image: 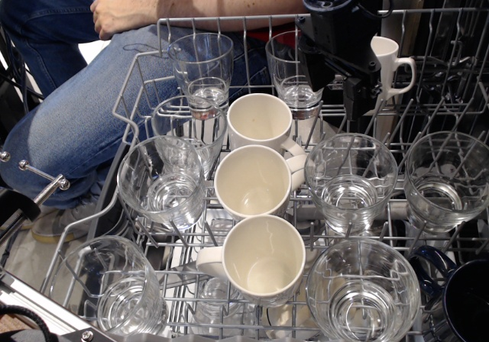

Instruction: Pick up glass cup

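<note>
1. A wire dish rack fills the view, loaded with glassware and mugs, all standing with their mouths up, seen from above.
2. The robot's dark gripper hangs over the far right part of the rack; its fingers point down just beyond the middle-right glass cup — whether they are spread or closed cannot be told, as they blur into one dark mass.
3. That glass cup, short and wide-mouthed, stands in the middle row, right of the mugs; no contact with the gripper is visible.
4. Similar short tumblers sit at the far right, near right, near left and middle left.
5. Three cream mugs run down the centre: far mug, middle mug, near mug, each overlapping the next.
6. Two taller glasses stand in the far row, the left one and the right one — the right one is partly hidden by the gripper.
7. A white mug with a handle stands upright just right of the gripper.
8. A dark blue cup shows at the near right corner.
9. A seated person in jeans is beyond the rack at far left, one hand on the thigh.
</note>
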Robot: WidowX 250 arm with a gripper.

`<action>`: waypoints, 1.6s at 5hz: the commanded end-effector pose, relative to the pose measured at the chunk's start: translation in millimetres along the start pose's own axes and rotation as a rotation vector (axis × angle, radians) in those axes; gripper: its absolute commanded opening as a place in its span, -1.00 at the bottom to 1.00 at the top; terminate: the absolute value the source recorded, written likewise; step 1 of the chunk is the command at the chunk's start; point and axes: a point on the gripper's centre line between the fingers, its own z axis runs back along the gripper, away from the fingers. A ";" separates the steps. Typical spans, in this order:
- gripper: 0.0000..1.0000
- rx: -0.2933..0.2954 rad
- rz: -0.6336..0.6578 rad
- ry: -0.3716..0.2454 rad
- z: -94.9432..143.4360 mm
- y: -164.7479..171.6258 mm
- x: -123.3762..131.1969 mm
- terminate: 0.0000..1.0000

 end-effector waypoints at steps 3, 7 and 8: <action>1.00 0.013 -0.051 0.002 -14.1 -2.7 8.0 -1.00; 1.00 0.117 -0.094 -0.037 -58.4 8.5 28.7 -1.00; 1.00 0.130 -0.104 -0.037 -62.5 18.7 40.1 -1.00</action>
